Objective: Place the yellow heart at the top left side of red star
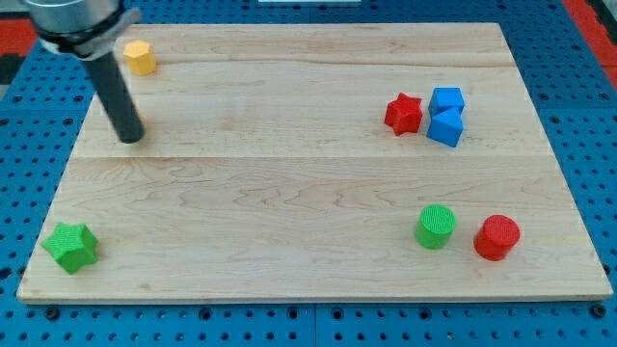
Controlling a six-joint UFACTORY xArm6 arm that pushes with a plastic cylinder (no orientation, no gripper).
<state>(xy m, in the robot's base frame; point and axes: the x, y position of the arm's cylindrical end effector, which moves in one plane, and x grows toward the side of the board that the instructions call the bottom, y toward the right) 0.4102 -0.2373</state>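
Note:
The red star [403, 113] lies at the view's upper right, close to two blue blocks on its right. My tip [130, 139] rests on the board at the view's upper left, far left of the red star. A thin yellow sliver [141, 120] shows at the rod's right edge just above the tip; its shape cannot be made out. A yellow block [140, 57], hexagonal, lies above the tip near the board's top edge.
A blue cube [446, 99] and a second blue block [445, 126] sit right of the red star. A green cylinder [436, 226] and a red cylinder [496, 237] lie at the lower right. A green star [70, 246] is at the lower left corner.

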